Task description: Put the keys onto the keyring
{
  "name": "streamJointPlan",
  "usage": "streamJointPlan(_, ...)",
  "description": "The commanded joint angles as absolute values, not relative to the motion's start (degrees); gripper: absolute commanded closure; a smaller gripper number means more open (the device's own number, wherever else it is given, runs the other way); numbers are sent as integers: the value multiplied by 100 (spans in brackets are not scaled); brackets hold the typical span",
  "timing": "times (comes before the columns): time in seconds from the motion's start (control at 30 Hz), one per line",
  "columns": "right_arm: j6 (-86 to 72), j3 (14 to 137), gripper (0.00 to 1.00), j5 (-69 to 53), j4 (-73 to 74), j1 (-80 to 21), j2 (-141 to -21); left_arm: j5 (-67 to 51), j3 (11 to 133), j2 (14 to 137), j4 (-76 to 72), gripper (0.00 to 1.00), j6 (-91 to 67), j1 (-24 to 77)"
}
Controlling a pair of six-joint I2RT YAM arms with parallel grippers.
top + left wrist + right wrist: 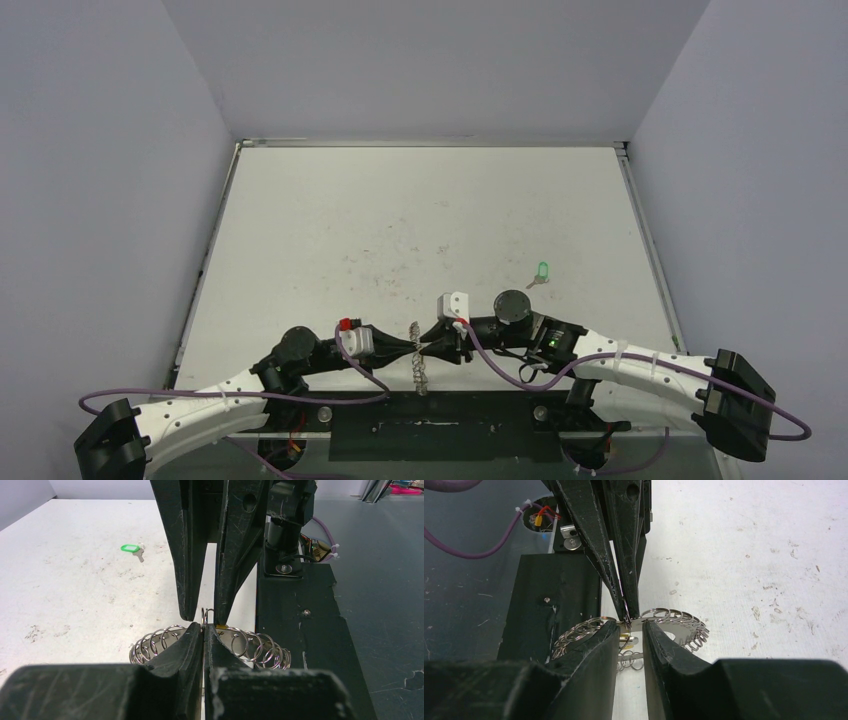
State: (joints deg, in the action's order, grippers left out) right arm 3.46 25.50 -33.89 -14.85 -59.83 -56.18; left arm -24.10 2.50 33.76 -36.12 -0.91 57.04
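Note:
The keyring (pixel 260 647) (pixel 674 622), a silvery ring fringed with wire loops, hangs edge-on between the two arms (pixel 420 372) near the table's front edge. My left gripper (pixel 204 626) (pixel 410 347) is shut on one upright wire loop of it. My right gripper (pixel 630 627) (pixel 428 347) faces it tip to tip, its fingers a little apart on either side of that loop. A small yellow key (pixel 626 640) (pixel 221 626) shows between and just beyond the right fingers; I cannot tell whether it is touched. The green key (pixel 542 270) (pixel 131 548) lies alone on the table, further back on the right.
The black base plate (pixel 440 420) (pixel 300 605) (pixel 549 590) lies right below the grippers at the near edge. Purple cables (pixel 500 362) loop beside the arms. Grey walls enclose the white table (pixel 400 220) on three sides.

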Motion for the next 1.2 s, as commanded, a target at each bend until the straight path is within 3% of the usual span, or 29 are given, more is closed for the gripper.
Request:
streamJointPlan(0.0, 424, 2685, 77, -3552, -1920, -6059, -5669, -2470, 530, 3346, -3926, 100, -121, 5732)
streamJointPlan(0.23, 457, 2690, 100, -3609, -1921, -6080, -5695, -2470, 493, 3348, -3963, 100, -165, 5731)
streamJointPlan(0.43, 440, 2837, 100, -3464, -1552, -6084, -5604, -2439, 460, 3337, -3915, 100, -193, 5731)
streamJointPlan(0.53, 531, 3152, 100, -3253, -771, -6077, -5631, -2327, 461, 3208, -3678, 81, -177, 5733)
streamJointPlan(0.63, 651, 3560, 100, -3087, 166, -6090, -5769, -2207, 500, 2937, -3298, 74, -63, 5730)
streamJointPlan(0.93, 635, 5021, 100, -2564, 2442, -6116, -6600, -2101, 896, 2426, -1831, 69, 422, 5730)
streamJointPlan(1.17, 557, 5819, 100, -2342, 3053, -6279, -7206, -2145, 1039, 2703, -1763, 67, 440, 5730)
